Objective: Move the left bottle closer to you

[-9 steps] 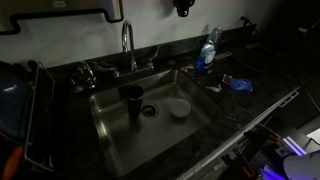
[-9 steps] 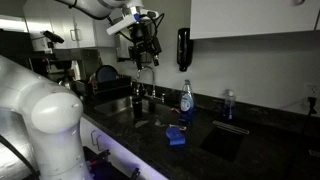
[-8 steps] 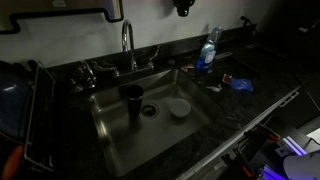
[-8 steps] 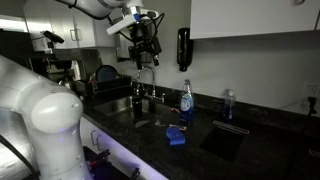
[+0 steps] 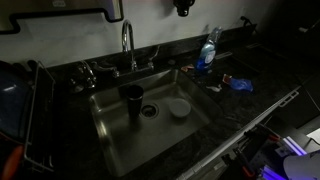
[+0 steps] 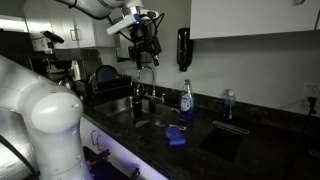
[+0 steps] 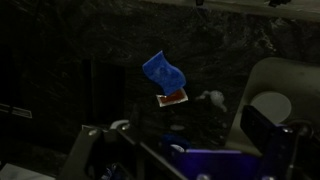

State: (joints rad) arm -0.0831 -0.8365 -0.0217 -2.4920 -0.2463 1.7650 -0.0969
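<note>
A clear bottle of blue dish soap [image 5: 207, 52] stands on the dark counter behind the sink's right corner; it also shows in an exterior view [image 6: 186, 97]. A smaller blue-capped bottle [image 6: 228, 103] stands further along the counter. My gripper [image 6: 143, 46] hangs high above the counter beside the sink, well apart from both bottles, and holds nothing. In the wrist view its dark fingers frame the lower edge [image 7: 180, 150] and look spread apart. A blue bottle top shows dimly between them.
A steel sink [image 5: 110, 140] holds a dark cup [image 5: 132, 100] and a round white lid [image 5: 179, 108]. The faucet [image 5: 127, 45] rises behind it. A blue sponge [image 5: 238, 84] lies on the counter; it shows in the wrist view [image 7: 163, 72]. A dish rack [image 5: 20, 110] stands beside the sink. A black dispenser [image 6: 183, 48] hangs on the wall.
</note>
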